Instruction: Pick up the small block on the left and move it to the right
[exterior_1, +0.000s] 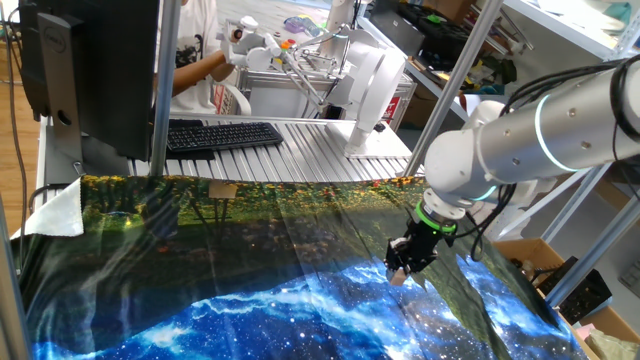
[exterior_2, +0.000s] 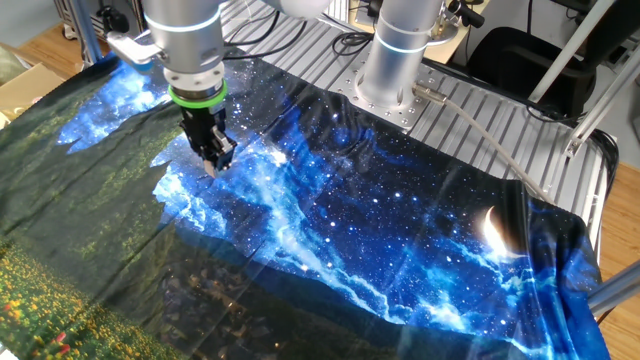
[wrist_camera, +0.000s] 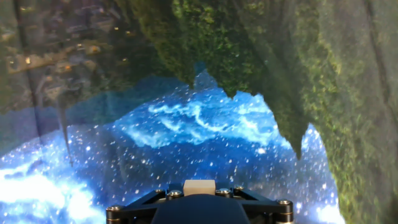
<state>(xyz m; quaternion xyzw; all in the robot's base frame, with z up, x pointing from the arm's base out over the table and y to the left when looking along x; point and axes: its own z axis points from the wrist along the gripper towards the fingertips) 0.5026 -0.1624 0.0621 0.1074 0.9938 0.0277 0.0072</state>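
My black gripper (exterior_1: 405, 270) hangs from the silver arm at the right side of the printed cloth (exterior_1: 250, 290), low over the edge where the blue galaxy print meets the dark green print. In the other fixed view the gripper (exterior_2: 213, 160) is at the upper left of the cloth. In the hand view the small block (wrist_camera: 199, 186), a light-tan wooden cube, sits between the jaws at the bottom edge, with the blue print below it. The gripper is shut on the block. I cannot tell whether the block touches the cloth.
A flat tan patch (exterior_1: 222, 190) lies at the cloth's far edge. A black keyboard (exterior_1: 222, 134) and a monitor (exterior_1: 90, 70) stand behind it. The arm's silver base (exterior_2: 395, 60) stands on the ribbed metal table. A cardboard box (exterior_1: 530, 260) is at the right.
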